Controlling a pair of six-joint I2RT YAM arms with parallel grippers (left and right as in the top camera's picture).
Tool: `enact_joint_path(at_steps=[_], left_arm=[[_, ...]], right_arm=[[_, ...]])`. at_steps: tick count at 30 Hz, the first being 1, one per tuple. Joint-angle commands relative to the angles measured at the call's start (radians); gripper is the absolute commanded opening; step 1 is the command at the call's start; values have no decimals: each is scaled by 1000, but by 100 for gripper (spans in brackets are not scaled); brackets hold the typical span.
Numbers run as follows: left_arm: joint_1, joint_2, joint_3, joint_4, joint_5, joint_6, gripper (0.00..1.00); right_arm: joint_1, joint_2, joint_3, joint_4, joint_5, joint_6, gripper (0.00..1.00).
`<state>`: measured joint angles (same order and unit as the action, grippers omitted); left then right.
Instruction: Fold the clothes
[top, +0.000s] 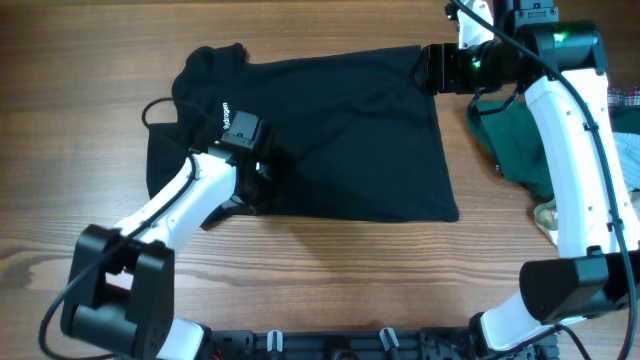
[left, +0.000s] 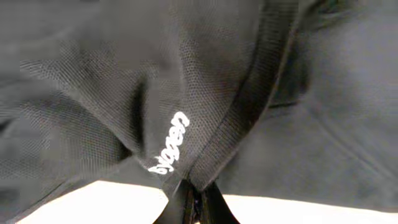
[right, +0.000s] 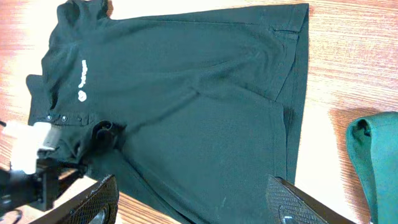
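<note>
Wood table (top: 330, 270) holds the black polo shirt (top: 350, 140), spread across its middle with the collar toward our left. A dark green garment (top: 515, 140) lies near its hem. Our left gripper (left: 194, 202) pinches a shirt fold beside the white logo (left: 171, 143). Our right gripper (right: 193, 183) hangs spread above the hem corner, holding nothing.

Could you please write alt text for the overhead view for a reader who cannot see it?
A black polo shirt lies spread on a wooden table, with the left gripper down on bunched fabric near its chest logo. The right gripper hangs over the shirt's far hem corner, and a dark green garment lies under that arm.
</note>
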<state>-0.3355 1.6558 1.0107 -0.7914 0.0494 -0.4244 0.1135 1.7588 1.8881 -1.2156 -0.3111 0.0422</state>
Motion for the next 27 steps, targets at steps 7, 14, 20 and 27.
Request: enact_joint_path(at_steps=[7,14,20,27], left_arm=[[126,-83,91,-29,-64,4,4],[297,-83,91,128,-42,59,4],[323,-83,91,293,55,141,6],[323,-58,91,295,53,159,72]], right_arm=[[1,-8,-5,3,24,-16,76],[1,-8,-5,11,24,-15,76],[1,-8,-5,6,24,-16,77],[1,-8,-5,-9,32,-15,77]])
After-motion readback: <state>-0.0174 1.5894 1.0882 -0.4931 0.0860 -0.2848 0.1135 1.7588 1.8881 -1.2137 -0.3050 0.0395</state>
